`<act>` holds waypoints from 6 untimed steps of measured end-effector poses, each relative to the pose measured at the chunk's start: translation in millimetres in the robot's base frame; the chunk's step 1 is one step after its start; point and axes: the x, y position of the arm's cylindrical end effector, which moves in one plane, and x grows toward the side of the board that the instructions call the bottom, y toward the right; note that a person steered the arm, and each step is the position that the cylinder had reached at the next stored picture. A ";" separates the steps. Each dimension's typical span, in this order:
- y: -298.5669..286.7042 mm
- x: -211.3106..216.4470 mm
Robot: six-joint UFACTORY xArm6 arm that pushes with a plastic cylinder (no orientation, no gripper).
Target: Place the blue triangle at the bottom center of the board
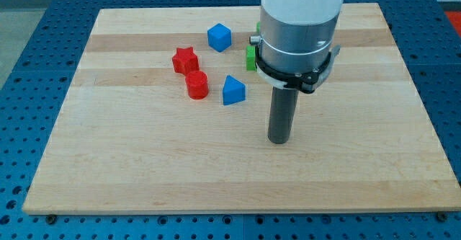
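The blue triangle (pixel 233 91) lies on the wooden board (pixel 144 161), a little above the board's centre. My tip (pixel 279 140) rests on the board to the right of and below the blue triangle, a short gap apart from it. The rod hangs from the large grey and white arm body at the view's top.
A red cylinder (pixel 197 86) sits just left of the blue triangle, with a red star (pixel 185 60) above it. A blue cube (pixel 219 37) lies near the top centre. A green block (pixel 251 57) is mostly hidden behind the arm body.
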 end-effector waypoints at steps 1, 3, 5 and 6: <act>0.0 0.0; 79.6 -54.5; 79.5 -122.1; 77.4 -122.1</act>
